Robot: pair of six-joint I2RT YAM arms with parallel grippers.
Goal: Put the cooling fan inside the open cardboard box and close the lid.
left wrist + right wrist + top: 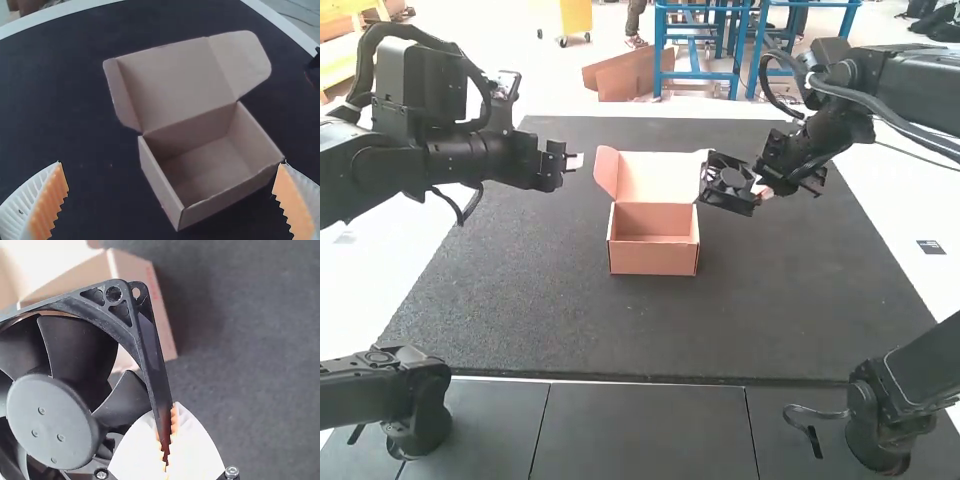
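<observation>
We see the right gripper (761,193) clamped on the frame of the black cooling fan (728,185), held tilted in the air just right of the open cardboard box (653,240). The left gripper (568,160), fingers spread apart, hovers left of the box's raised lid, above the black mat (500,290).

Bright, even light throughout; the white table (360,270) glares around the dark mat (520,290); soft shadow fills the box (653,250).
</observation>
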